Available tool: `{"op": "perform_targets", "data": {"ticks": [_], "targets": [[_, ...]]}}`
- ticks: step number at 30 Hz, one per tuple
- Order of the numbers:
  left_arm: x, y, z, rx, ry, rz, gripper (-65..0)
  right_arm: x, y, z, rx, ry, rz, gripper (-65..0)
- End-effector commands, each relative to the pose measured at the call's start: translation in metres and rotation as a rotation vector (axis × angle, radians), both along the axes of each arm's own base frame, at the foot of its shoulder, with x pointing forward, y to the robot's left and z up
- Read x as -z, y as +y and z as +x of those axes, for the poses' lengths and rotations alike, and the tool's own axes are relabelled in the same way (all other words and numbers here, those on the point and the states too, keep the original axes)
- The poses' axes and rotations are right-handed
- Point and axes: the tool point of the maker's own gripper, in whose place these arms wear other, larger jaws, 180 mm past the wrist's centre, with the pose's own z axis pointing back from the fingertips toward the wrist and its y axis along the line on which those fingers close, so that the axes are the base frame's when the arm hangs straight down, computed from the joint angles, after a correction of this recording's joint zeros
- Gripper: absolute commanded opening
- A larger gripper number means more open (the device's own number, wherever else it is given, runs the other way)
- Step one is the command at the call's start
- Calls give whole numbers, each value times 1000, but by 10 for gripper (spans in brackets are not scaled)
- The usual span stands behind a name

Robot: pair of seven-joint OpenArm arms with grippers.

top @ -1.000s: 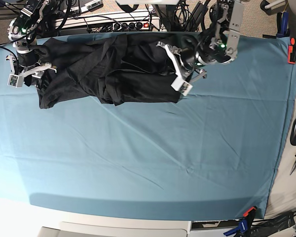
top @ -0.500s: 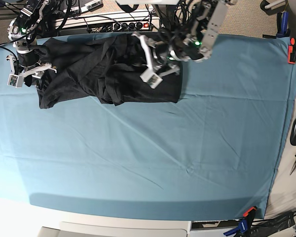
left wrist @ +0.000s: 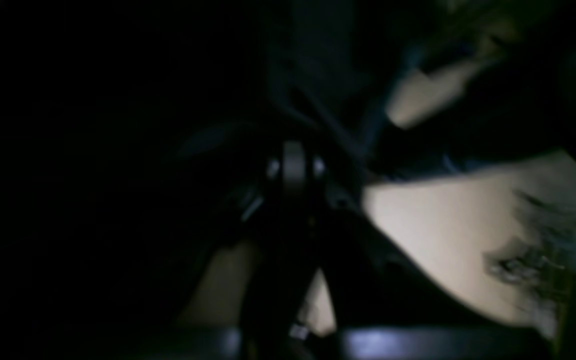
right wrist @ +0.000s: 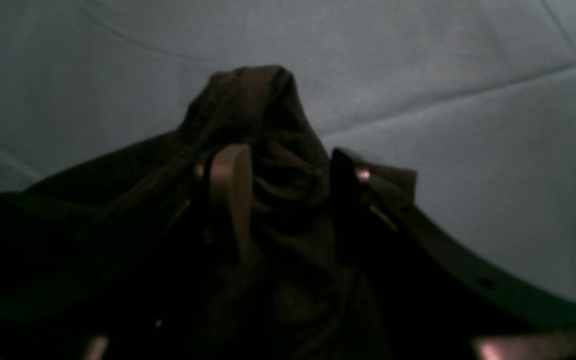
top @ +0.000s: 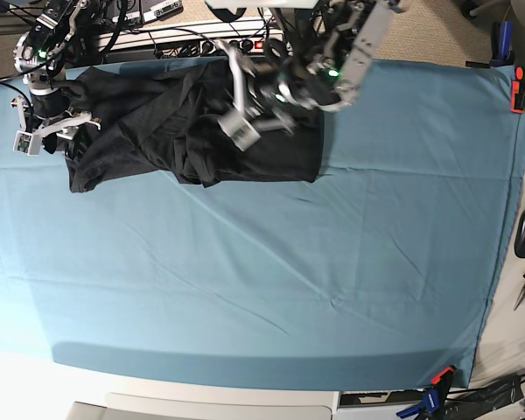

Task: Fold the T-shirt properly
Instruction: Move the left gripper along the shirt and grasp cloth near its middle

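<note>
Right, shirt is bunched along the far edge of the surface, on the teal cloth, spread between my two arms and nowhere near a clean fold yet

My right tool sits at the shirt's end on the base view's left, jaws fairly wide with nothing between the fingers. Looks like it's waiting above that end while the other arm works

My left tool is closed tight and blurred in the base view. Its own camera is too dark and smeared to show whether any cloth is pinched, so I can't tell if it's carrying a hem or just passing over

Versus a second ago: left tool was at the shirt's right edge, now it's swept across toward the middle, over the fabric. Right tool hasn't budged. Shirt outline looks about the same, right-hand edge still square on the cloth
</note>
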Motion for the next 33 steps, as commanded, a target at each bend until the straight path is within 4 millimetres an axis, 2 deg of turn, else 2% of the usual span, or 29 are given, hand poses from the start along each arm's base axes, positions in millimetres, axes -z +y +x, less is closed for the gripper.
{"op": "perform_targets", "data": {"ticks": [1,4,6,12,18,33], "targets": [[-18,0,9,-21,-59,-29,-650,-15,-2,7,-13,-49,-25,-388],[-23,23,23,-78,-123,38,-650,-15,-2,7,-13,-49,-25,-388],[-21,29,25,-87,-126,50,-650,-15,-2,7,-13,-50,-25,-388],[-16,28,20,-90,-118,53,-650,-15,-2,7,-13,-50,-24,-388],[7,30,23,-108,-99,84,-650,-15,-2,7,-13,-51,-25,-388],[45,30,20,-97,-59,110,-650,-19,-2,13,-13,-71,-25,-388]]}}
